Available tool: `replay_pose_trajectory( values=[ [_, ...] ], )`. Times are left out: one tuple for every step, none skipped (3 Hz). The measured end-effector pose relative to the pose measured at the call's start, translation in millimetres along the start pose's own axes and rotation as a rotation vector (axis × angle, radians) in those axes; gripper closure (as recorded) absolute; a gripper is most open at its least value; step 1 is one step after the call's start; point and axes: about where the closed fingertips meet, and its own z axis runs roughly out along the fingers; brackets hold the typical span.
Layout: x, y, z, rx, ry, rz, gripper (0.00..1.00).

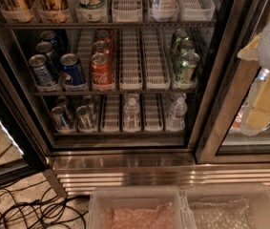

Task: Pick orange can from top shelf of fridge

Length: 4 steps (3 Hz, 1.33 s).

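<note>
Dim and warm brown throughout, with a soft haze and fine grain. Brightest at 9 o'clock: a thin white strip of light (1,123) slanting down the dark frame. Pale banded sheen along the ribbed steel base (125,175) of the fridge (211,80), just below centre. Small glints on the can tops (70,58) left of centre, and deep shadow toward the back of each rack and beneath the top shelf (125,25) at 12 o'clock. Fairly clear at 3 o'clock: the gripper (268,97), a pale grey body with tan fingers against smeared reflections in the glass door (249,132). Clear at 7 o'clock, with dark cables (25,209) distinct from the speckled floor (29,187). Milky and soft at 6 o'clock across the translucent bins (182,194).
</note>
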Motion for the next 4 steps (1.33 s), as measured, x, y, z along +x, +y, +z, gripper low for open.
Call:
replay_pose_trajectory(
  values=[
    [0.0,0.0,0.0,0.0,0.0,0.0,0.0],
    [-4.0,-3.6,-0.4,-0.001,-0.017,0.0,0.0],
    [-12.0,-6.6,5.8,-0.024,-0.028,-0.006,0.0],
    [-27.7,-1.9,15.8,-0.104,-0.043,-0.072,0.0]
  ],
)
